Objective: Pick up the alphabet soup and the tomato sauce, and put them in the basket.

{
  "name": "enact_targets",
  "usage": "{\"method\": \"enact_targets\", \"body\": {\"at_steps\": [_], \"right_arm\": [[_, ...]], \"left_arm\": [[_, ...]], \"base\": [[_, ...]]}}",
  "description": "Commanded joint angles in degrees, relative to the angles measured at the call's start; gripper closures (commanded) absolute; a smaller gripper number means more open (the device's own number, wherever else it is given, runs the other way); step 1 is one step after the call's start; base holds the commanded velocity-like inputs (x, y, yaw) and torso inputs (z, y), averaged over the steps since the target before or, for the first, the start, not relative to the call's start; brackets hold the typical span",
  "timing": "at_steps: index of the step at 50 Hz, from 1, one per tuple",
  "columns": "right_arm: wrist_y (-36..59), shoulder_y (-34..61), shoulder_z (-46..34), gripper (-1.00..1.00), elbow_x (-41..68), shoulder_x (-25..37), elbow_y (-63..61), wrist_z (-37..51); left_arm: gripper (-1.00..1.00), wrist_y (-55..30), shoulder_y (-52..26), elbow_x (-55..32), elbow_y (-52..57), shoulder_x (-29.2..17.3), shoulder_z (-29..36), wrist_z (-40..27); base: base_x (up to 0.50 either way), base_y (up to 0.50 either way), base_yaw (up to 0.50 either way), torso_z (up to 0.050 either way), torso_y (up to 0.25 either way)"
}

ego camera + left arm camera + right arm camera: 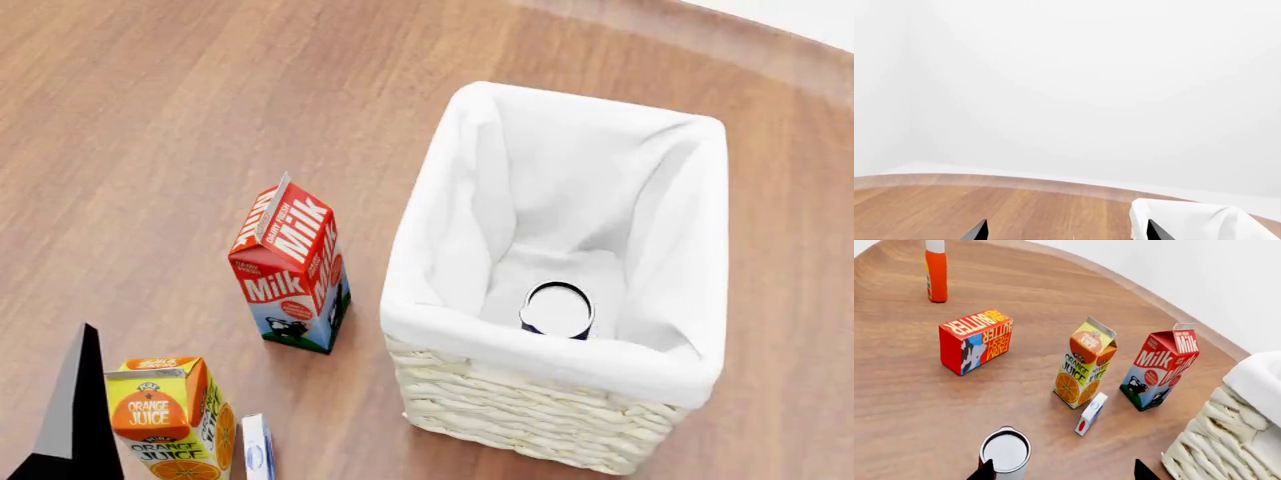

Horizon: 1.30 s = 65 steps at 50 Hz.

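The basket (534, 415) is cream wicker with a white cloth lining. The alphabet soup (557, 310) stands upright inside it, showing its pale lid and dark blue side. The tomato sauce (1006, 450) stands upright on the table with its silver lid and a red side showing. My right gripper (1064, 472) is open above the table, and the can is right by one fingertip (984, 472), at the edge of the gap. My left gripper (1067, 231) is open and empty, with the basket's cloth (1187, 220) by one finger. A dark finger (74, 420) shows at the head view's lower left; I cannot tell which arm's.
A milk carton (287, 265) stands left of the basket, with an orange juice carton (167, 415) and a small box (256, 450) nearer me. The right wrist view also shows a butter box (975, 340) and a ketchup bottle (936, 270). The table's straight edge is beyond the basket.
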Motion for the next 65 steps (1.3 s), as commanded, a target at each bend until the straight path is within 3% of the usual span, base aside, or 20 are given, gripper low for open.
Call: {"method": "enact_targets", "body": {"at_steps": [1, 31, 65], "right_arm": [[3.5, 0.4, -1.4, -1.0, -1.8, -1.9, -2.3, -0.9], [-3.0, -1.3, 0.4, -1.0, 3.9, -6.7, 7.5, -0.5], [-3.8, 0.1, 0.7, -1.0, 7.6, -12.8, 17.1, -4.6]], "left_arm": [[-1.0, -0.2, -0.2, -0.3, 0.2, -0.1, 0.1, -0.2], [-1.0, 0.0, -0.3, 0.1, 0.0, -0.1, 0.5, -0.2], [-1.0, -0.3, -0.8, -0.5, 0.7, -0.4, 0.5, -0.6]], "base": [[0.0, 0.0, 0.0, 0.0, 0.0], [0.0, 0.0, 0.0, 0.0, 0.0], [0.0, 0.0, 0.0, 0.0, 0.0]]}}
